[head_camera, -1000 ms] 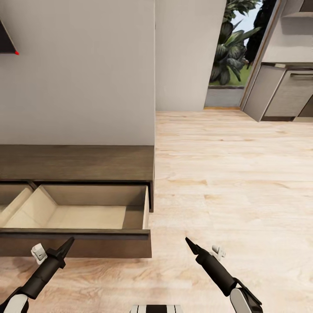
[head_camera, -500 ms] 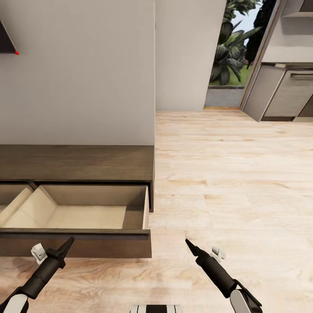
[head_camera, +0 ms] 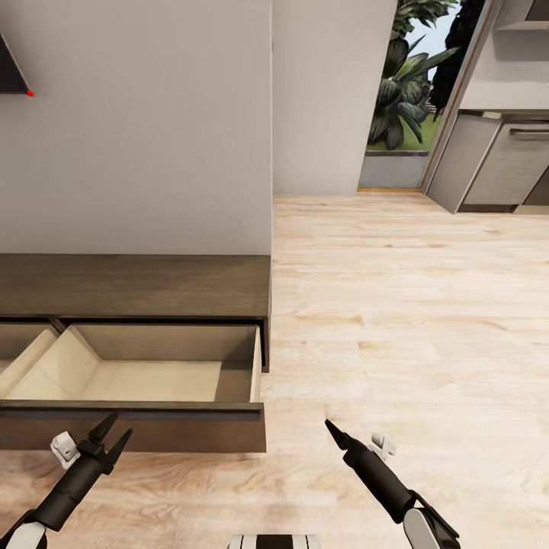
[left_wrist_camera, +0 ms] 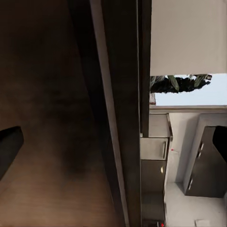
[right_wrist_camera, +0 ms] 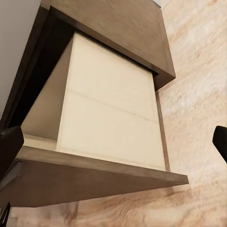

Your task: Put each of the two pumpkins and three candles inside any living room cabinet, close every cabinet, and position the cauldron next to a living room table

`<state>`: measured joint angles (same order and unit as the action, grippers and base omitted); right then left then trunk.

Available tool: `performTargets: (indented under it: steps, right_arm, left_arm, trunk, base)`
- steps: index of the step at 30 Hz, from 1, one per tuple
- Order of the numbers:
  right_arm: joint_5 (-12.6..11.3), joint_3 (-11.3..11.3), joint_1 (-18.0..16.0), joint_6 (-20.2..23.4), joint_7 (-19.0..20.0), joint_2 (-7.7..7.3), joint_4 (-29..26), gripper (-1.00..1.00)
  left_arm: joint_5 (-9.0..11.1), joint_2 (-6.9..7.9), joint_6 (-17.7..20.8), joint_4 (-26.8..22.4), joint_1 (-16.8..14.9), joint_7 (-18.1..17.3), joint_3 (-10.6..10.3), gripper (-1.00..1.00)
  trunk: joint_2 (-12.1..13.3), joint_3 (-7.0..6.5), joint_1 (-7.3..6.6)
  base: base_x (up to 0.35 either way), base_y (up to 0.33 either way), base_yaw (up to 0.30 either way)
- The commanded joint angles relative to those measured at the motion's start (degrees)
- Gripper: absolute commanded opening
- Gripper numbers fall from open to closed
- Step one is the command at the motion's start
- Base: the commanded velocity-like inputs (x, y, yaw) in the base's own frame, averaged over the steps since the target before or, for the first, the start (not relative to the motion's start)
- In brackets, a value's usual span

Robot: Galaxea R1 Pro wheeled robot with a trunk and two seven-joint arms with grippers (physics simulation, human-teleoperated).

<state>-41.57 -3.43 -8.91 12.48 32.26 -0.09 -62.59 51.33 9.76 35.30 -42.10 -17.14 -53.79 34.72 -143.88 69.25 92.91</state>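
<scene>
Drawer pulled out of the cabinet (head_camera: 137,286), pale inside bare and ready for loading, left gripper (head_camera: 111,432) spread just before its front edge, right gripper (head_camera: 329,424) also spread over the floor (head_camera: 396,305).

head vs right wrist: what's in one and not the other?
Head: both grippers, left with fingers apart and right with fingers apart too, plus the wall, plants outside and grey kitchen units.
Right wrist: the drawer close up from a low angle, its pale inside bare.
Both: the open drawer, the dark cabinet and the wood floor.
</scene>
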Motion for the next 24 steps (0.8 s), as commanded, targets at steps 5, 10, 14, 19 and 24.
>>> performTargets:
  steps: [5,10,14,19,24]
  right_arm:
    - [0.0,0.0,-0.03,0.0,0.0,0.0,0.04,1.0]
    - [0.0,0.0,0.0,0.0,0.0,0.0,0.17,1.0]
    - [0.0,-0.02,0.0,0.0,0.0,0.0,0.18,1.0]
    - [0.0,-0.08,0.01,0.0,0.0,0.03,0.18,1.0]
    - [0.0,-0.09,-0.04,0.0,0.0,0.05,0.18,1.0]
  left_arm:
    - [0.08,0.0,0.07,0.0,0.0,0.0,0.0,1.0]
    - [0.09,0.0,0.16,0.0,0.0,0.0,0.0,1.0]
    - [0.09,0.0,0.23,0.01,0.0,0.0,0.0,1.0]
    - [0.09,0.0,0.27,0.01,0.0,0.0,0.0,1.0]
    - [0.09,0.0,0.27,0.0,0.0,0.0,0.0,1.0]
  trunk:
    - [0.0,0.0,0.0]
    - [0.0,0.0,0.0]
    - [0.0,0.0,0.0]
    - [0.0,0.0,0.0]
    - [0.0,0.0,0.0]
  base:
    - [0.0,0.0,0.0]
    - [-0.079,0.001,0.0]
    - [-0.221,0.035,0.0]
    - [-0.134,0.032,0.0]
    - [-0.245,0.052,0.0]
